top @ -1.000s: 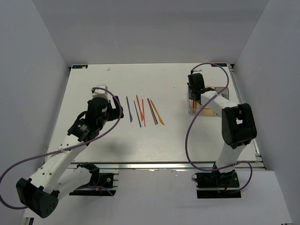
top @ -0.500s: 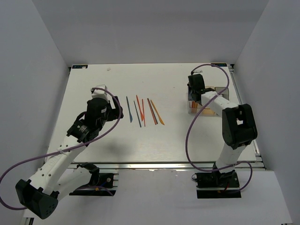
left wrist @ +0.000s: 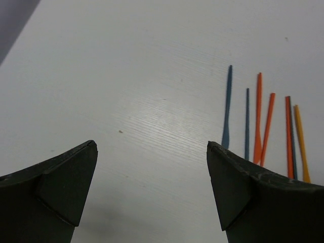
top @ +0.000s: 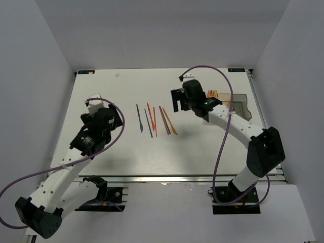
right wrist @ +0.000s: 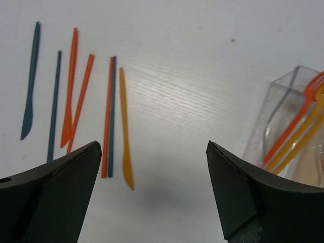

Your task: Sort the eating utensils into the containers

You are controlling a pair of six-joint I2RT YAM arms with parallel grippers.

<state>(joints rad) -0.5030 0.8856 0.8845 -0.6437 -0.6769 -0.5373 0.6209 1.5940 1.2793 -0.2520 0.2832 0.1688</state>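
Fingers on my right gripper [right wrist: 153, 147] stand wide and hold nothing. The eating utensils [right wrist: 70, 91] lie flat in a row on the worktop [right wrist: 192, 76], at ten o'clock from that gap, with their long axes running twelve to six. The amber knife [right wrist: 126, 152] is nearest, just off the finger at nine o'clock. I judge this arm closer than the left gripper [left wrist: 152, 147], likewise wide and empty, which has the row between two and three o'clock. The containers [right wrist: 276, 116] sit at three o'clock, with forks [right wrist: 293, 118] already inside.
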